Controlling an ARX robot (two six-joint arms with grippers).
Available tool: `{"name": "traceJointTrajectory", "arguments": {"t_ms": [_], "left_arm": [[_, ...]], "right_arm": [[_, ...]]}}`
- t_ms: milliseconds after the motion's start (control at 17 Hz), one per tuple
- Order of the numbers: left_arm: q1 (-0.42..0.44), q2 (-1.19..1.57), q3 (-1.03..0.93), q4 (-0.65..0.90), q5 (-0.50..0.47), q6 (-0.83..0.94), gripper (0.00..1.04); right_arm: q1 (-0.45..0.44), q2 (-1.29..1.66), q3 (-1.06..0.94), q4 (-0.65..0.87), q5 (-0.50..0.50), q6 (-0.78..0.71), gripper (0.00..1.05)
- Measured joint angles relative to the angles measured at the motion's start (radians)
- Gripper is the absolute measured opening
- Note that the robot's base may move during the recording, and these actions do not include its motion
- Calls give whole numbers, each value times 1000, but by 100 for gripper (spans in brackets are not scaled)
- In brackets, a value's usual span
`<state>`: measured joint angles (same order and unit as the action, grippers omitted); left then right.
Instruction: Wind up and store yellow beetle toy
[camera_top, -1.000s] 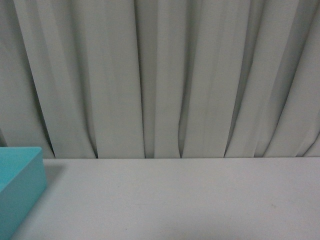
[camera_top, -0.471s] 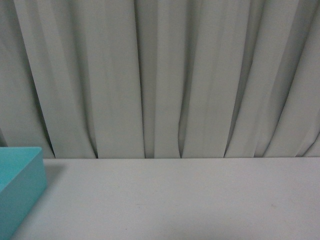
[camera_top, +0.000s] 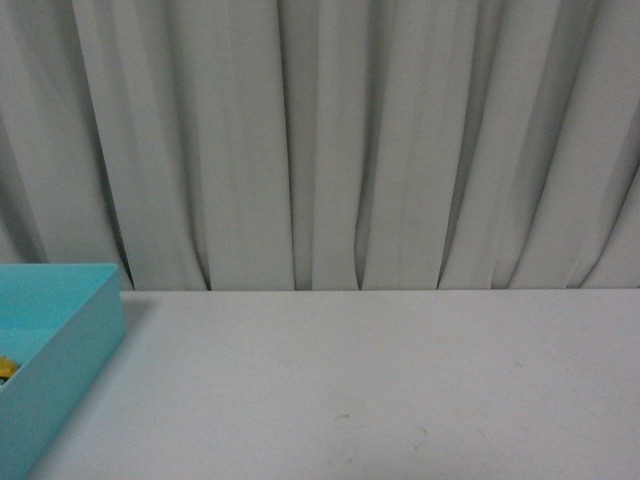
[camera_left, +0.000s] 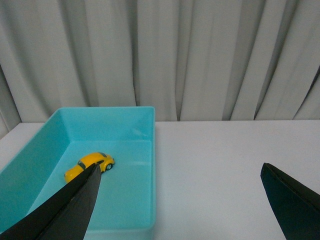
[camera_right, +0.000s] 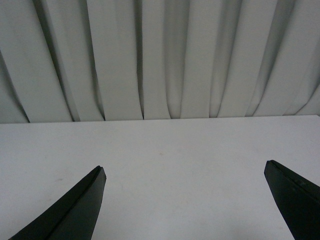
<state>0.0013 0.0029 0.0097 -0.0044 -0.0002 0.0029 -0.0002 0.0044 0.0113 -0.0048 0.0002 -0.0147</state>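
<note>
your yellow beetle toy (camera_left: 89, 166) sits on the floor of the turquoise bin (camera_left: 145, 150), on its wheels and angled across the bin, nearer one long wall than the other. nothing touches it. in the front view only a sliver of yellow (camera_top: 6, 368) shows at the far left edge, inside the same bin (camera_top: 70, 340), which stands at the left end of the white table (camera_top: 380, 390).

your left gripper (camera_left: 180, 200) hangs above the table beside the bin, its two dark fingers (camera_left: 75, 205) spread wide and holding nothing; one finger overlaps the bin in the wrist picture, the other is over bare table.

your right gripper (camera_right: 185, 200) is also spread wide and empty, over bare white tabletop (camera_right: 165, 165), with the grey pleated curtain (camera_right: 160, 60) behind it. neither arm appears in the front view.
</note>
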Motion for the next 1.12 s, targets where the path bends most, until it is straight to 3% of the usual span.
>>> {"name": "traceJointTrajectory", "arguments": {"t_ms": [1118], "left_arm": [[0,0,0,1,0,0,98]], "right_arm": [[0,-1,0,1,0,0,98]]}}
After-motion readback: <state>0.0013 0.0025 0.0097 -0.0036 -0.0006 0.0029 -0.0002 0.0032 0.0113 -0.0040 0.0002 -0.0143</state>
